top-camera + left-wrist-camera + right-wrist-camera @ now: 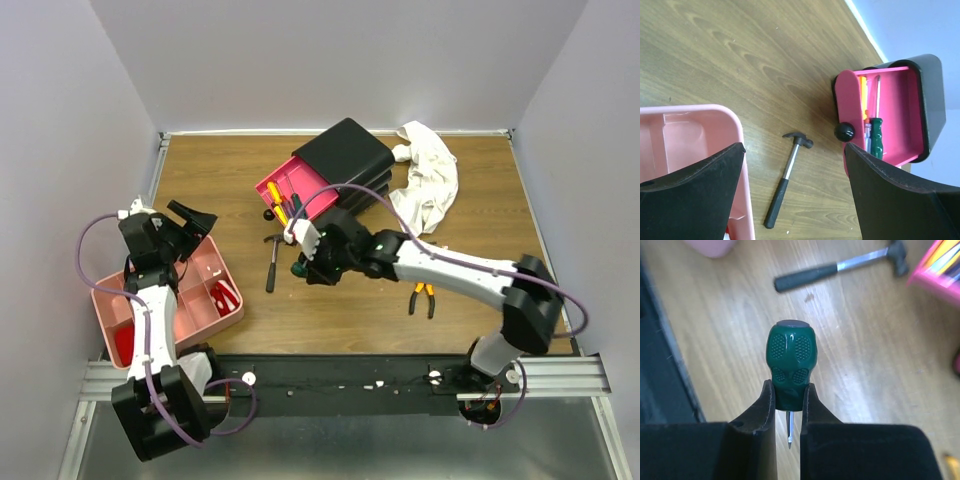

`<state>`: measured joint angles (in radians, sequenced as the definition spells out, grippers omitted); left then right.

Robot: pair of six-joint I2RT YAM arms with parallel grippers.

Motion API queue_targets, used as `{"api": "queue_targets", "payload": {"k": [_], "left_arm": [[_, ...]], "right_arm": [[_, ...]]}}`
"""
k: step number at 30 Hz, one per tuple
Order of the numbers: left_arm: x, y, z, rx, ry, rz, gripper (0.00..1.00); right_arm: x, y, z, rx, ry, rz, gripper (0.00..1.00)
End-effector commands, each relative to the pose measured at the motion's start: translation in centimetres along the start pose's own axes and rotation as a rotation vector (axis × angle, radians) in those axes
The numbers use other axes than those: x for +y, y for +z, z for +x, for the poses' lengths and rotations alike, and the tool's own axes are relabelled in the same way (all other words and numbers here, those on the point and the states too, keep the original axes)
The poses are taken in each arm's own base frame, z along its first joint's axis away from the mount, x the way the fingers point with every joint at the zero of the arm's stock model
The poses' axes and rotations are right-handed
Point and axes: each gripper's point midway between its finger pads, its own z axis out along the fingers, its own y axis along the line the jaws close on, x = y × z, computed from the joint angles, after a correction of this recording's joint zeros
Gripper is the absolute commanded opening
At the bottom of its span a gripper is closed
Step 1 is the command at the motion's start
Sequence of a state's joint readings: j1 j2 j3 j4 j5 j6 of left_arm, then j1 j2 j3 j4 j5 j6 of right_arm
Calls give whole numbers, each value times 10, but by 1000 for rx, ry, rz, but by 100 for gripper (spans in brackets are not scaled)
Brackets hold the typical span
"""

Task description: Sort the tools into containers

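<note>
Stubby green screwdriver [790,360] is gripped by the right fingers [815,410], pinched at the handle's narrow neck w/ the shaft down between them. It looks lifted well above the counter [200,170], beside the hammer [272,262] and near the open drawer [300,185]. The grip looks thin, so a slow carry is advised. The handle should be laid along the drawer before release, w/ knob & rim cleared.

Left fingers [700,195] are spread wide, nothing held, over the tray [195,295].

Drawer: yellow- and green-handled screwdrivers are seen inside.

Tray: red items in two compartments, type can't be told.

Pliers [423,297] are left unsorted on the counter.
</note>
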<state>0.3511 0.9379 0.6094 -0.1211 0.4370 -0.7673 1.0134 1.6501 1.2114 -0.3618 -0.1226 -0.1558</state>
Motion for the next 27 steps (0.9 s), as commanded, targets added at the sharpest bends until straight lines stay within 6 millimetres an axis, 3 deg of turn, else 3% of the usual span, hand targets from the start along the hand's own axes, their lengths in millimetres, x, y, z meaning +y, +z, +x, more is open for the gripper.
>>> {"api": "queue_targets", "payload": {"k": [1, 5, 6, 7, 8, 9, 11, 12, 13, 15, 16, 18, 21, 22, 23, 27], "left_arm": [[4, 8, 6, 44, -29, -30, 91], [4, 15, 11, 77, -25, -26, 91], [3, 18, 10, 76, -19, -25, 91], [3, 18, 9, 76, -16, -25, 91], [3, 19, 8, 76, -5, -25, 91], [3, 20, 6, 73, 4, -24, 91], [3, 19, 6, 72, 23, -25, 91], [3, 19, 6, 72, 28, -26, 91], [3, 18, 6, 72, 37, -22, 91], [1, 16, 5, 69, 71, -14, 91], [1, 15, 4, 69, 85, -11, 92], [-1, 15, 5, 79, 112, -2, 91], [-3, 17, 7, 97, 112, 14, 92], [-3, 19, 6, 98, 105, 16, 91], [-3, 19, 6, 99, 102, 19, 91], [-9, 26, -1, 94, 104, 34, 92]], "right_arm": [[-8, -54, -49, -138, -121, -91, 1], [-67, -72, -99, -287, 1, 147, 1], [-82, -66, -101, -287, 27, 197, 1], [-91, -70, -119, -335, 27, 231, 1], [-97, -67, -124, -341, 45, 256, 1], [-115, -53, -118, -309, 70, 316, 1], [-140, -55, -134, -345, 149, 412, 1], [-159, -56, -135, -346, 189, 457, 1], [-174, -43, -124, -300, 227, 503, 1], [-198, -48, -134, -337, 289, 527, 1], [-205, -35, -126, -307, 305, 527, 1], [-219, -35, -130, -321, 338, 546, 1], [-222, -23, -127, -314, 344, 539, 1], [-221, -22, -127, -313, 346, 531, 22], [-220, -20, -124, -304, 353, 529, 34], [-214, -21, -120, -284, 355, 504, 69]]}}
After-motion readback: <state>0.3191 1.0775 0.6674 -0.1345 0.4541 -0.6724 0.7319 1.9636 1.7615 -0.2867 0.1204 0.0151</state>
